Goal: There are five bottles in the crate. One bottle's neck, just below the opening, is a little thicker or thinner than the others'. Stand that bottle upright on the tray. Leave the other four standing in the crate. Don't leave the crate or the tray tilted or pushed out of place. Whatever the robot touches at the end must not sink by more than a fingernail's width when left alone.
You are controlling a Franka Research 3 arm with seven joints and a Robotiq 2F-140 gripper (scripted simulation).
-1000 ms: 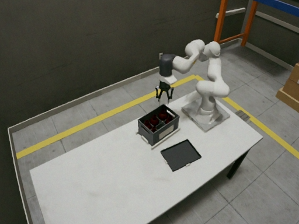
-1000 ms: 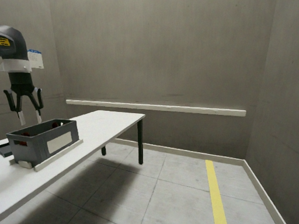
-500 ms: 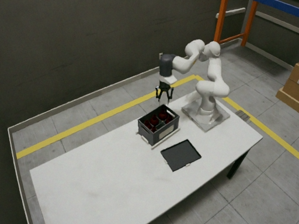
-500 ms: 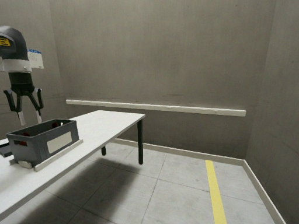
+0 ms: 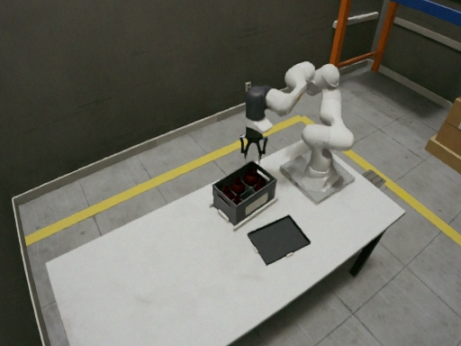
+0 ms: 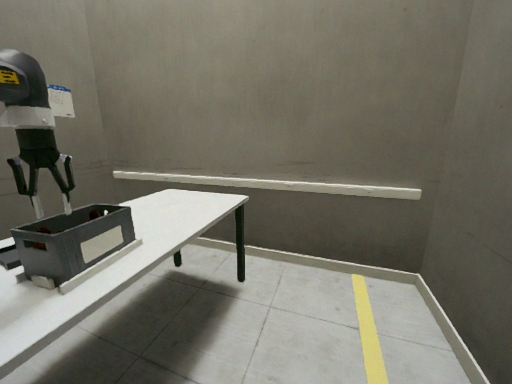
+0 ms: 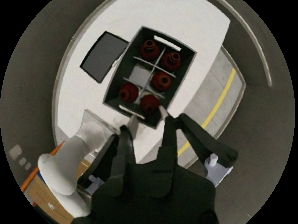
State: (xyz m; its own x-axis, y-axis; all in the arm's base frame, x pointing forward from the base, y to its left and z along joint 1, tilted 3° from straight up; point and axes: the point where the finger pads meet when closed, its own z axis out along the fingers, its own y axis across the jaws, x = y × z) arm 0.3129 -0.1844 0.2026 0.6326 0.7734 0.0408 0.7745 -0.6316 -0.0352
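Exterior | end effector [image 5: 253, 159] [image 6: 53, 214] [image 7: 148, 115] parted, ungripping | arm cropped left | crate [image 5: 235, 210] [image 6: 50, 255] [image 7: 123, 68] wall hides bottles
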